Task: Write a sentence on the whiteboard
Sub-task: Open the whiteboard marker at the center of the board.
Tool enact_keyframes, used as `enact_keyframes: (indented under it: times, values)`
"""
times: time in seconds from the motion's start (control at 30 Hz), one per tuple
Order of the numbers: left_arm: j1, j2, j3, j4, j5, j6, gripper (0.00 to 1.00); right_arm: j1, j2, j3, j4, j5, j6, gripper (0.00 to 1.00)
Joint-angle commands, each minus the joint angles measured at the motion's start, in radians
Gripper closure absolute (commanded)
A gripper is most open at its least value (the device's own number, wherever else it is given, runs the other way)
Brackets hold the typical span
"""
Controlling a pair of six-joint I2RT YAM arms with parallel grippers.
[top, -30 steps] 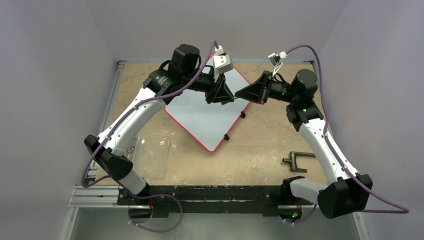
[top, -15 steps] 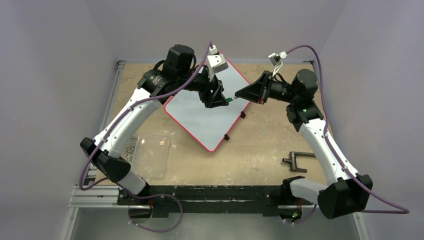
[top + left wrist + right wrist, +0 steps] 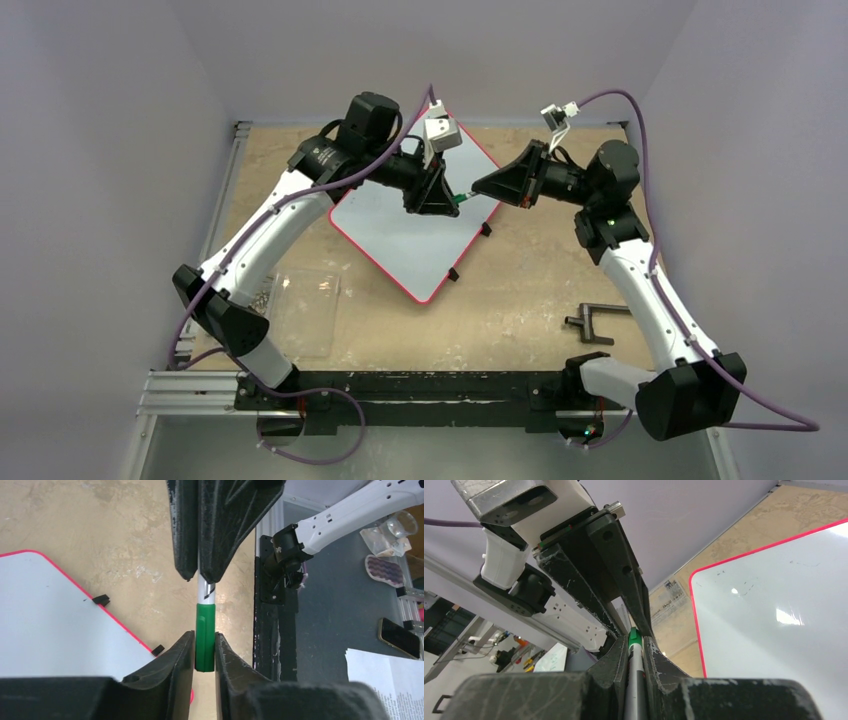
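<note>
— We're clamping the left gripper (image 3: 204, 637) on the green cap (image 3: 205, 625), and the right gripper (image 3: 201, 577) is clenching the marker (image 3: 205, 591). If we're pulling off-axis, the cap is slipping or the marker is twisting loose.
— We're counting one whiteboard (image 3: 400, 240), lying unwritten at twelve o'clock, one cap, one marker and two grippers.

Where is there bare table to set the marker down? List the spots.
Bare tabletop lies between the near corner of the whiteboard, the clear plastic tray and the black bracket. Crowded: above the whiteboard's far right edge, where left gripper and right gripper both clamp the green marker.
</note>
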Motion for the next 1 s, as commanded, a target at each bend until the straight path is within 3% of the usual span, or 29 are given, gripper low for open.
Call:
enact_keyframes:
  times: [0.0, 0.03, 0.07, 0.17, 0.23, 0.33, 0.73, 0.97]
  values:
    - [0.004, 0.028, 0.069, -0.010, 0.067, 0.008, 0.89, 0.006, -0.029, -0.011, 0.086, -0.037, 0.041, 1.00]
    - [0.004, 0.035, 0.084, -0.024, 0.066, 0.014, 0.98, 0.006, -0.031, -0.015, 0.086, -0.039, 0.040, 1.00]
    - [0.004, 0.040, 0.096, -0.039, 0.067, 0.021, 1.00, 0.006, -0.032, -0.018, 0.084, -0.041, 0.038, 0.99]
    - [0.003, 0.052, 0.139, -0.105, 0.063, 0.072, 1.00, 0.006, -0.039, -0.023, 0.038, -0.034, 0.003, 0.46]
    - [0.002, 0.070, 0.176, -0.166, 0.057, 0.111, 1.00, 0.007, -0.043, -0.020, -0.007, -0.024, -0.026, 0.31]
    - [0.004, 0.097, 0.221, -0.245, 0.061, 0.160, 1.00, 0.007, -0.043, -0.028, -0.023, -0.021, -0.035, 0.33]
    - [0.004, 0.137, 0.273, -0.372, 0.054, 0.263, 1.00, 0.016, -0.020, -0.021, -0.009, -0.041, -0.026, 0.63]
    - [0.004, 0.146, 0.294, -0.374, 0.046, 0.268, 1.00, 0.042, 0.000, -0.005, -0.091, -0.024, -0.083, 0.62]
